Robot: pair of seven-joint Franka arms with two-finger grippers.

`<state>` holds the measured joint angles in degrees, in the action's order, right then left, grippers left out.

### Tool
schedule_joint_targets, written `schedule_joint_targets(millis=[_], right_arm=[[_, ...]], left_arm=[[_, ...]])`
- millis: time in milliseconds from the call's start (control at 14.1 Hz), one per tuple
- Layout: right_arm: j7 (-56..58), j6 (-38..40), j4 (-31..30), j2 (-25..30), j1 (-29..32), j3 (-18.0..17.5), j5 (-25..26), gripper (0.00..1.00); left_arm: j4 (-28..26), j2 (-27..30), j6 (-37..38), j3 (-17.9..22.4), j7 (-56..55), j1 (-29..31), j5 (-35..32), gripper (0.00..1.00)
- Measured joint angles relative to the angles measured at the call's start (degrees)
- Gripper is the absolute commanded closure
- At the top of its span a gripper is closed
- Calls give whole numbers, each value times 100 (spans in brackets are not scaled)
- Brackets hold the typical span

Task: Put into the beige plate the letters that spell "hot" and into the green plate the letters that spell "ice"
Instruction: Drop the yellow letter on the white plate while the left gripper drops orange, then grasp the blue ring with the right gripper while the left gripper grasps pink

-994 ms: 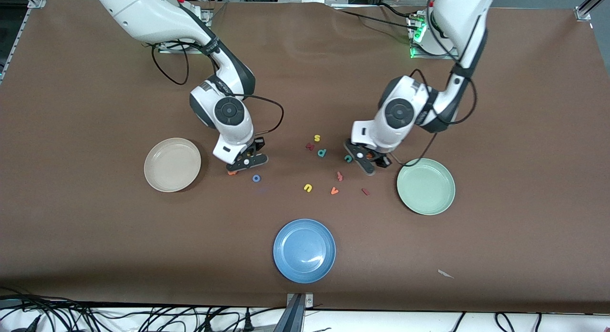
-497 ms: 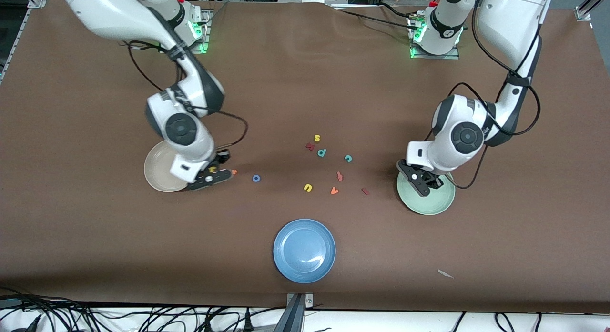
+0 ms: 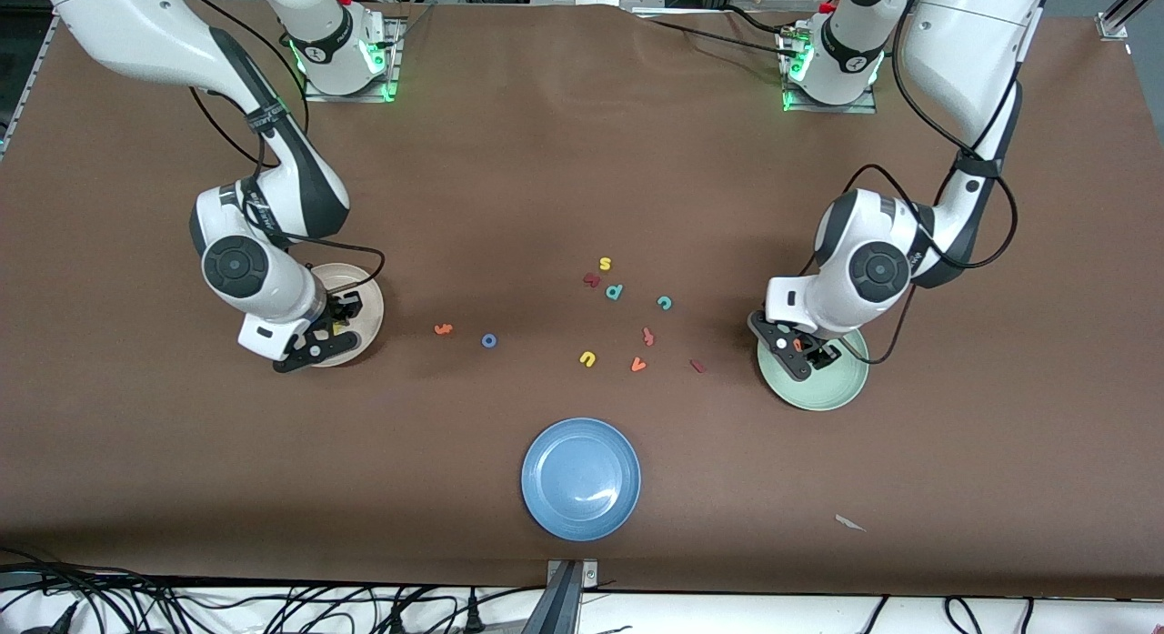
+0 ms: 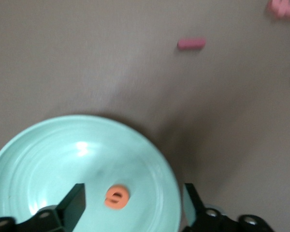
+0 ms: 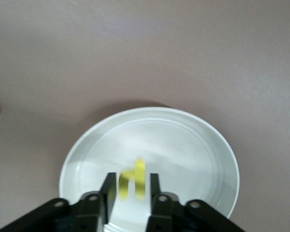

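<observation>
A blue plate (image 3: 581, 478) sits nearest the camera (yellow "u" (image 3: 587, 358) farther).

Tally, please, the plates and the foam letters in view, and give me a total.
Plates: 3, namely beige, green, blue.
Foam letters: 12, with 10 outside the plates, an orange one in the green, a yellow one over the beige.
Total: 15.

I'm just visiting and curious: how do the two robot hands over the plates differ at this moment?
The left hand is over the green plate, fingers wide open, the orange "e" lying loose on the plate. The right hand is over the beige plate, its narrow-set fingers flanking the yellow "h". Both hands point down.
</observation>
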<state>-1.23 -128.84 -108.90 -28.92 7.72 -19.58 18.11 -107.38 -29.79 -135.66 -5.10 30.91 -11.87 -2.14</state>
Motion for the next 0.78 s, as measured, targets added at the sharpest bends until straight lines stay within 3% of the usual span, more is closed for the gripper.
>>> schedule_joint_targets(millis=[284, 497, 781], right_arm=[[-638, -71, 0, 9, 89, -21, -542, 0], [-1989, -103, 76, 30, 19, -304, -561, 0], [-3149, -211, 157, 30, -331, -355, -562, 0]], left_arm=[[404, -87, 80, -43, -1799, -400, 0, 0], [918, -420, 273, -46, -3114, -593, 0, 0], [1606, -869, 710, -48, -5211, -968, 0, 0]])
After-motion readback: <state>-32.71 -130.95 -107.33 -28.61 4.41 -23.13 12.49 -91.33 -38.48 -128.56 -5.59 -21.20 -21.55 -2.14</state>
